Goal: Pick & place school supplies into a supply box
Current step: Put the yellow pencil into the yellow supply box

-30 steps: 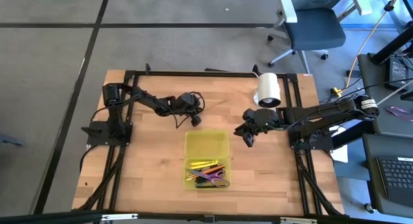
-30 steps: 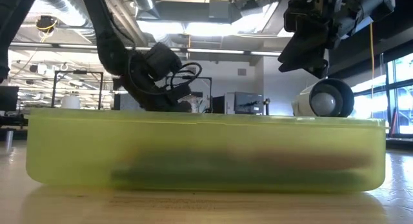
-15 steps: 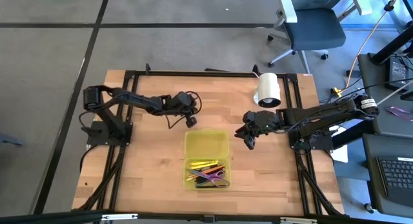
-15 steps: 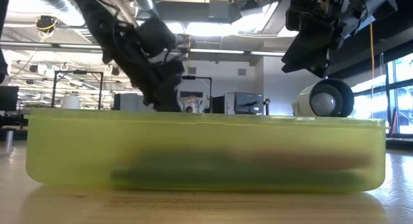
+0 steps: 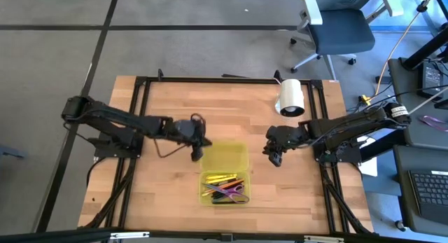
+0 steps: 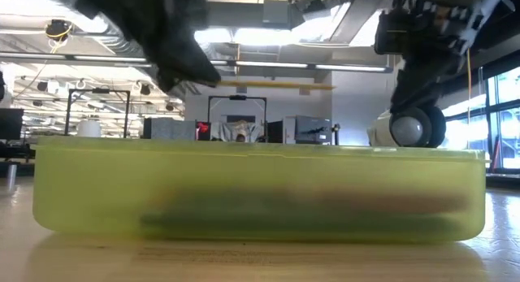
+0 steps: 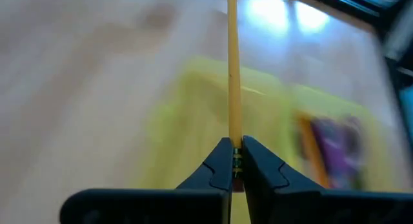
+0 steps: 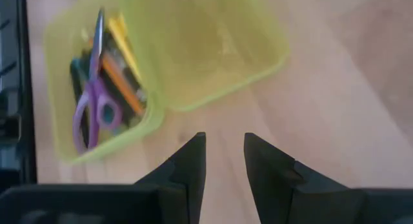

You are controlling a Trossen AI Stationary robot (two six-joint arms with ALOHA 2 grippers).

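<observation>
Left end effector point(image 7: 233, 161) clamps a yellow pencil point(image 7: 232, 69) by one end, the supply box point(image 5: 224, 159) just ahead for dropping; right end effector point(image 8: 222, 161) waits beside it, parted, empty.

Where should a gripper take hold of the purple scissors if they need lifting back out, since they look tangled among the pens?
Probably at the purple handle loops, coming straight down from above. The scissors lie flat on top of the pens in the filled half of the yellow-green box, whose walls block any sideways approach. The loops are the widest, most exposed part; the blade lies close against the pens.
</observation>
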